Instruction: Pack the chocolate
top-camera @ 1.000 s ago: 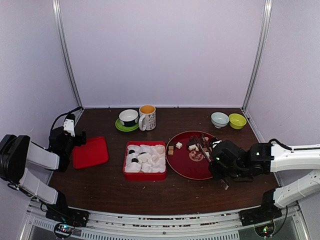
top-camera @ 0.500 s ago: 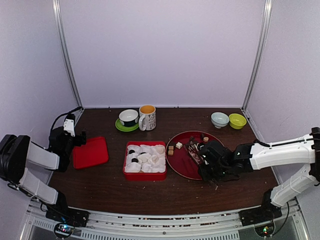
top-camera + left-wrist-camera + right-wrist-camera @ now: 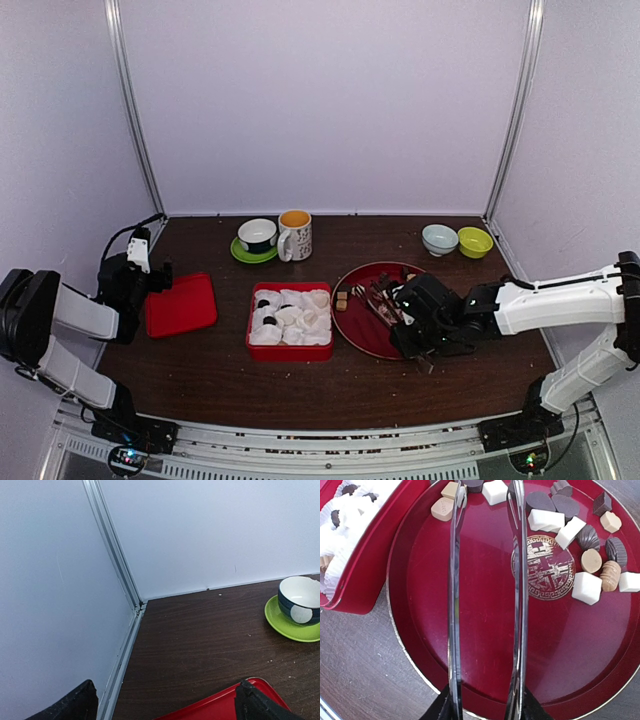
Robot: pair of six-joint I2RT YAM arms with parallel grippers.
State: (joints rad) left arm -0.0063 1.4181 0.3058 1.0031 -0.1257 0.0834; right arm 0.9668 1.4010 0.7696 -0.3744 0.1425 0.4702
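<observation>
The chocolate, dark, tan and white pieces, lies on the far side of a round red plate. Two tan pieces lie near its left rim. My right gripper is shut on long metal tongs, whose arms stand apart above the plate; their tips reach the far pieces. In the top view the right gripper is over the plate's near side. The red box of white paper cups holds a few dark pieces. My left gripper is open, empty, at the red lid.
The red lid lies at the left. A blue bowl on a green saucer and a mug stand behind the box. A pale bowl and a green bowl stand at the back right. Walls close in the sides.
My right arm has moved slightly left over the plate with the tongs. The left arm has not moved.
</observation>
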